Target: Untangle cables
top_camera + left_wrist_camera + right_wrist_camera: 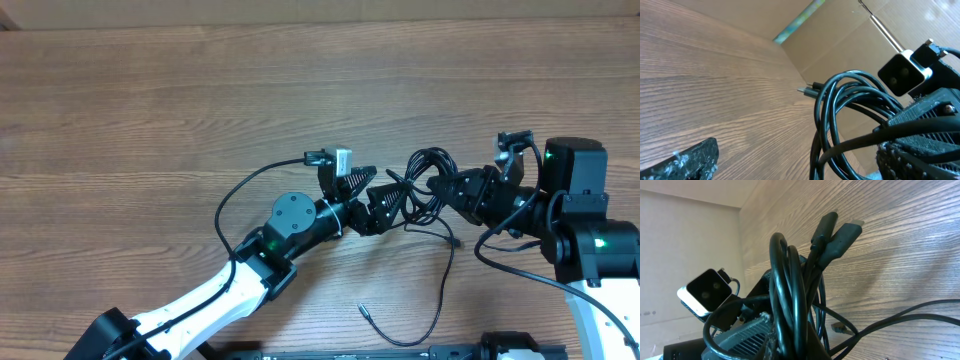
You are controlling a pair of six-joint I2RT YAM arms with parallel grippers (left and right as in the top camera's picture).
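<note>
Cables (428,178), light and limp, bunch in a coil at three o'clock from the table (150,100) centre, clamped in the fully closed right gripper (452,188), while the left gripper (388,200), jaws spread wide and gripping nothing, should likely pinch the loose tail (445,298) trailing toward seven o'clock.

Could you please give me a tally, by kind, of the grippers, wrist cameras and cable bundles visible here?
Grippers: 2, the left gripper and the right gripper.
Wrist cameras: 2, the left wrist camera and the right wrist camera.
Cable bundle: 1, black and tangled, between the two grippers.
Total: 5
</note>
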